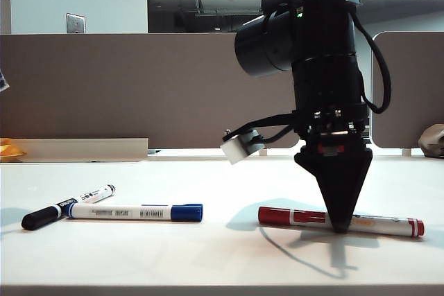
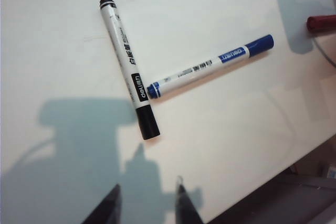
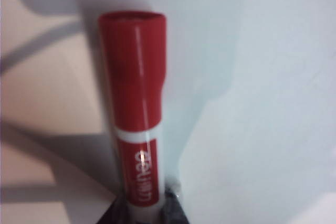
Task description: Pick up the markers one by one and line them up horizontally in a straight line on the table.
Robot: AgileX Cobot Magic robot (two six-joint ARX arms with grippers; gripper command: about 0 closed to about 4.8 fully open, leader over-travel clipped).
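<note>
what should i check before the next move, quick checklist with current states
1. Right gripper on the red marker: ok, its fingers straddle the barrel, down at the table.
2. Red marker lying horizontal: ok.
3. Blue marker horizontal: ok.
4. Black marker in line with the others: not ok, it lies angled, crossing the blue marker's end.
5. Left gripper free for the next pick: ok, open and empty above the table.
6. Red marker let go: not yet.
</note>
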